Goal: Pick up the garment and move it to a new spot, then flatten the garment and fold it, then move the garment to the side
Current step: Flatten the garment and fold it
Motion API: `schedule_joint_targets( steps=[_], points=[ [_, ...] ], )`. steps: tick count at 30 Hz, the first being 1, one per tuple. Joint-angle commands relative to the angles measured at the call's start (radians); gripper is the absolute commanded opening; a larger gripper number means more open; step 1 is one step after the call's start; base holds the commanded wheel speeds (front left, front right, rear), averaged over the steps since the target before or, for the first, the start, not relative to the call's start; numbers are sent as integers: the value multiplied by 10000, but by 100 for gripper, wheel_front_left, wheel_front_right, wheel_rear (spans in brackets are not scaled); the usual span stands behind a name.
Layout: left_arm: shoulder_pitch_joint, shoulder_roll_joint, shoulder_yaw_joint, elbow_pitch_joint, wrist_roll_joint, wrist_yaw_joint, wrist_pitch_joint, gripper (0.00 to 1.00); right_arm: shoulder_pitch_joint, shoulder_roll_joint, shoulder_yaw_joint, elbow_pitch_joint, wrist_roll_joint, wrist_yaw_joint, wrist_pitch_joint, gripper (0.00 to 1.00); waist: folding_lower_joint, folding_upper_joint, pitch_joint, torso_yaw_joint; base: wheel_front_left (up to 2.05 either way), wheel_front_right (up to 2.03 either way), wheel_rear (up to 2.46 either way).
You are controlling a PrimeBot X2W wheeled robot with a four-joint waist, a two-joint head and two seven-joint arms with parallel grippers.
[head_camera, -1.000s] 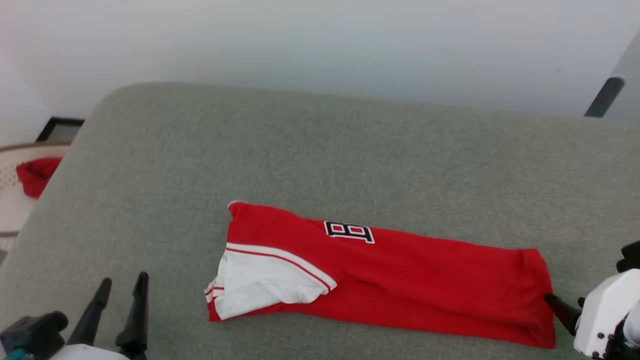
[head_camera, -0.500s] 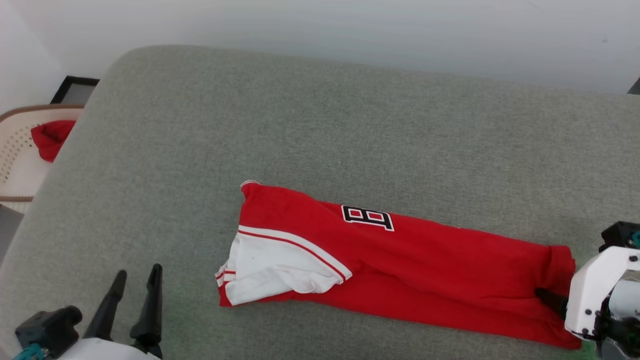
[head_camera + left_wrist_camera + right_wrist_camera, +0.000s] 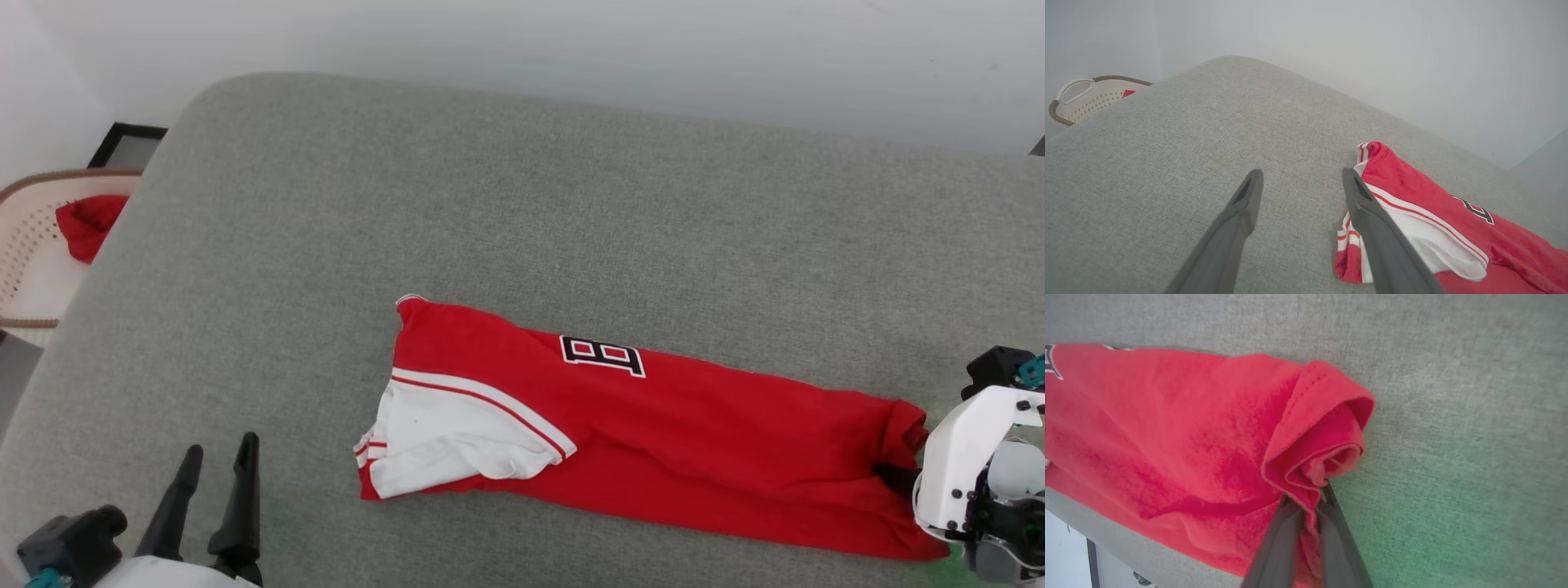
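Note:
The garment point(image 3: 653, 433) lies folded into a long red strip on the grey cushion point(image 3: 522, 229), white sleeve panel point(image 3: 433, 445) at its left end, a black-and-white patch on top. My right gripper point(image 3: 890, 475) is shut on the garment's right end; in the right wrist view the red hem point(image 3: 1318, 441) bunches and curls up between the closed fingers point(image 3: 1306, 498). My left gripper point(image 3: 216, 474) stands open at the lower left, clear of the cloth. In the left wrist view its fingers point(image 3: 1247, 204) frame bare cushion, with the garment's sleeve end point(image 3: 1412, 212) just to the right.
A pale woven basket point(image 3: 28, 245) with another red cloth point(image 3: 86, 224) in it stands off the cushion's left edge. A dark frame point(image 3: 122, 143) lies on the floor behind it. A white wall runs behind the cushion.
Over the second, the camera has shifted, moving the whole scene. My right gripper has closed on the garment's right end and the hem there has bunched and lifted. The left gripper stays open.

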Motion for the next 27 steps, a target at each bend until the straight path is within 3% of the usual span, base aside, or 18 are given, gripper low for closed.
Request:
schedule_joint_targets(
  steps=[1,19,27],
  points=[
    [72,-19,45,19,90,-46,-41,100,-19,-29,-3,140,-11,22,-2,0,0,0,-57,-33,0,0,0],
    [691,76,327,-19,133,-92,-39,100,-645,-1464,-1479,1461,-772,12,-535,0,0,0,-709,-605,0,0,0],
    [1020,136,428,7,164,-151,-40,100,-510,-1177,-1209,919,-42,12,-229,0,0,0,-1212,-891,0,0,0]
  ],
)
